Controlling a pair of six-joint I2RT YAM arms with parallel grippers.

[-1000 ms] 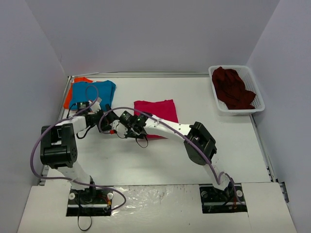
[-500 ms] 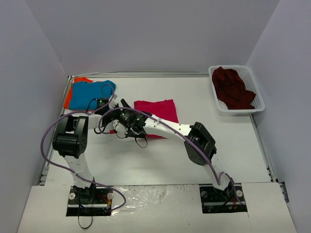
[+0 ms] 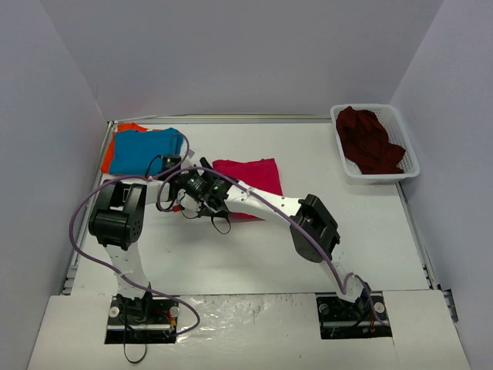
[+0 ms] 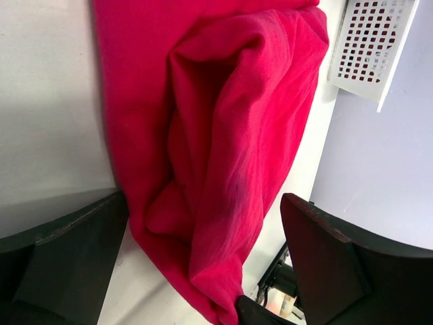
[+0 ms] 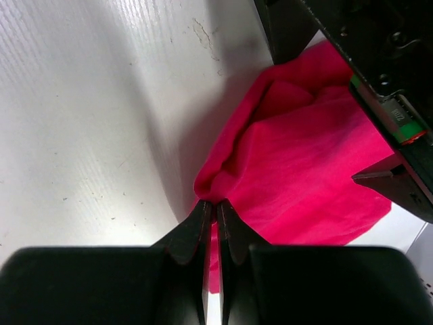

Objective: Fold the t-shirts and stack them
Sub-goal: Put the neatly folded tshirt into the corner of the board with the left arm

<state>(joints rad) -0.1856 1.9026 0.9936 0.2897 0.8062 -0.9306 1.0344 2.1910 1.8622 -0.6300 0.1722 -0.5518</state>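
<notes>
left tool [image 4: 203, 203] spread over crimson-pink t-shirt [image 4: 223, 122], right tool [image 5: 214, 206] pinching its edge

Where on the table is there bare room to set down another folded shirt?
Widest bare patch: between the pink t-shirt and the basket, running to the near edge. Also the far strip behind the pink t-shirt. Crowded: the left, where the left gripper and right gripper meet at its edge beside the blue t-shirt.
</notes>
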